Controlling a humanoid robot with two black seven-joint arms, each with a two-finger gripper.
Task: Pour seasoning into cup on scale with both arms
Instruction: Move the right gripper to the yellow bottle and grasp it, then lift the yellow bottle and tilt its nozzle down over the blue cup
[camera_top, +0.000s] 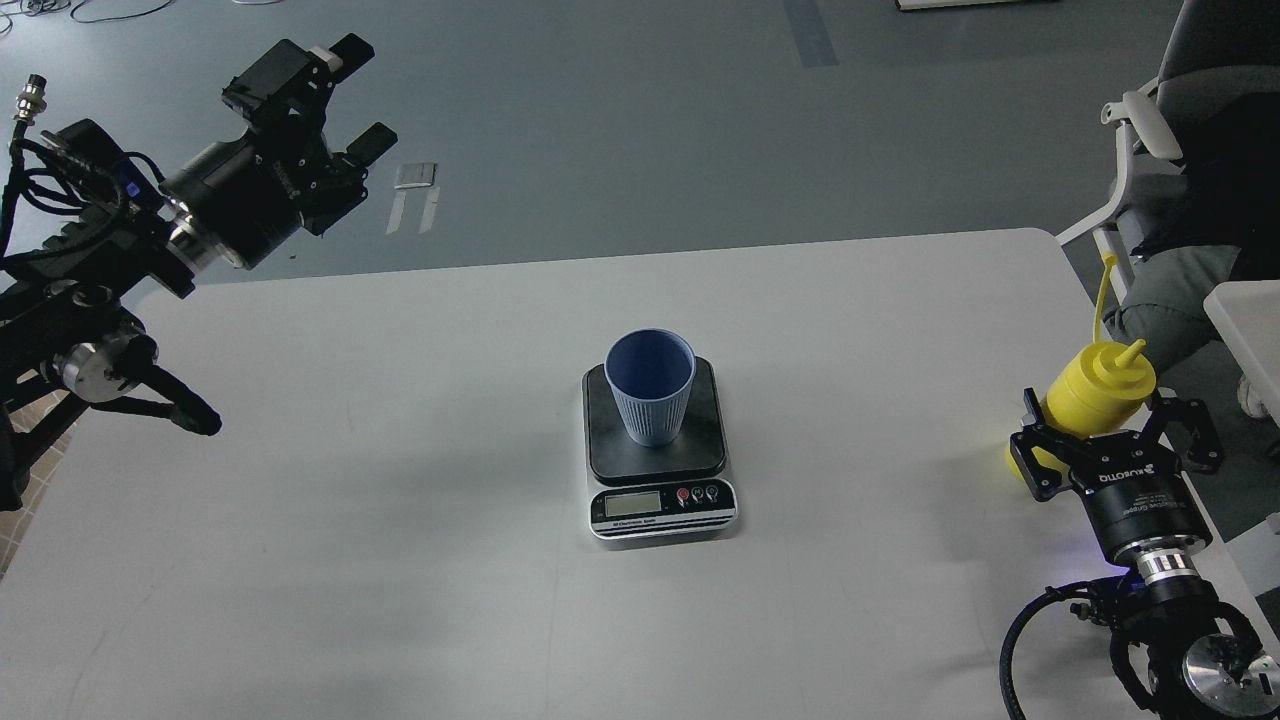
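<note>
Seasoning (1095, 388) within right gripper (1112, 442)

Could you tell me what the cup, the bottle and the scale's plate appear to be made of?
Cup: likely matte plastic; light blue, finely ribbed, no shine.
Bottle: apparently soft plastic with a slight gloss; bright, uniformly yellow, with a moulded nozzle and thin strap.
Scale plate: dark and smooth, faintly reflective, so glass or glossy plastic; I cannot tell which. Its front looks silver, either metal or painted plastic.

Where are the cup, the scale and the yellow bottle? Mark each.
cup (652, 405): head view, ribbed outer wall.
scale (700, 495): head view, silver front panel at the buttons.
yellow bottle (1098, 385): head view, shoulder below the nozzle, between the right gripper's fingers.
</note>
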